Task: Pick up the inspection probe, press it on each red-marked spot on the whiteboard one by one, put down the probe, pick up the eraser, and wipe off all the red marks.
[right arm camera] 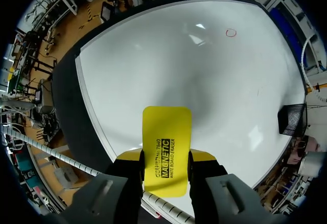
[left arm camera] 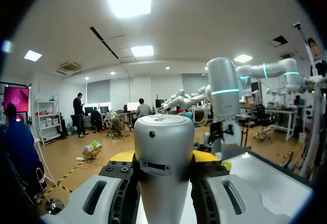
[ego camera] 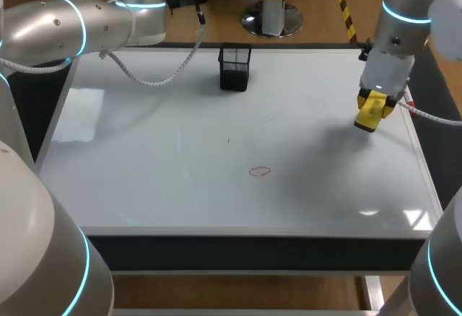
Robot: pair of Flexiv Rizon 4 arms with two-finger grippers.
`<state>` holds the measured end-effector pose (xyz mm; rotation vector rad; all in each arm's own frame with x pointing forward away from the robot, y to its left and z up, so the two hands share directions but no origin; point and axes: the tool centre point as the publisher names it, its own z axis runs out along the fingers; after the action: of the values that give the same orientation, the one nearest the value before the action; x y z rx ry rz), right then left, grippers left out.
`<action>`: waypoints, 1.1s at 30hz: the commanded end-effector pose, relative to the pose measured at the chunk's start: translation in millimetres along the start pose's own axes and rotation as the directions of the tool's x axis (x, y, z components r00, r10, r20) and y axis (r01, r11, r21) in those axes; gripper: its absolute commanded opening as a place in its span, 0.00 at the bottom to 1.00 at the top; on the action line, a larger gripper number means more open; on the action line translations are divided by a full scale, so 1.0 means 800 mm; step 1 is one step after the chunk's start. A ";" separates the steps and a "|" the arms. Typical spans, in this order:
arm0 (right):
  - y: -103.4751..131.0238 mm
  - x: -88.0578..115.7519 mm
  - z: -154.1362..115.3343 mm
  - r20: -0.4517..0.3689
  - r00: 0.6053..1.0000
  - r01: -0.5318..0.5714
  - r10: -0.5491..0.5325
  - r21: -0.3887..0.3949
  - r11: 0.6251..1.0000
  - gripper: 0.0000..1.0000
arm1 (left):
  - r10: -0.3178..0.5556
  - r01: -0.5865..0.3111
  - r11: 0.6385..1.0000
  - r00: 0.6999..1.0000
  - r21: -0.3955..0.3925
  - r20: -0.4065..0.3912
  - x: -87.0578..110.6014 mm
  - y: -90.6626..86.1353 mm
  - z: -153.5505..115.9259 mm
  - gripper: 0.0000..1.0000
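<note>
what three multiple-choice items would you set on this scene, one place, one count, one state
1. Where is the black mesh holder? A) at the far edge of the whiteboard B) at its near edge C) at its centre
2. How many red marks show? A) none B) one C) four
3. The right end effector is: A) open B) shut on the yellow eraser C) shut on a pen
Answers: A, it stands at the far edge; B, a single red loop shows; B, the eraser is clamped from both sides.
</note>
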<state>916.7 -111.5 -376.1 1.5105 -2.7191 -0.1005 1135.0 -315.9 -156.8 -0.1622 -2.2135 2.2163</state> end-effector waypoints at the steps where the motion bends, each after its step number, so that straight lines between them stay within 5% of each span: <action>1: 0.001 0.002 -0.001 0.001 1.000 0.003 -0.003 0.003 1.000 0.00 | -0.002 0.002 1.000 1.000 -0.002 -0.003 -0.001 -0.002 0.000 0.00; 20: 0.001 0.002 -0.001 0.001 1.000 0.003 -0.003 0.003 1.000 0.00 | -0.002 0.002 1.000 1.000 -0.002 -0.003 -0.001 -0.002 0.000 0.00; 33: 0.001 0.002 -0.001 0.001 1.000 0.003 -0.003 0.003 1.000 0.00 | 0.029 -0.030 0.999 0.997 -0.014 -0.075 0.068 -0.020 0.035 0.00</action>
<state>915.1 -112.3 -376.0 1.5131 -2.7225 -0.1022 1094.0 -341.0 -148.8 -0.2879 -2.1821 2.1655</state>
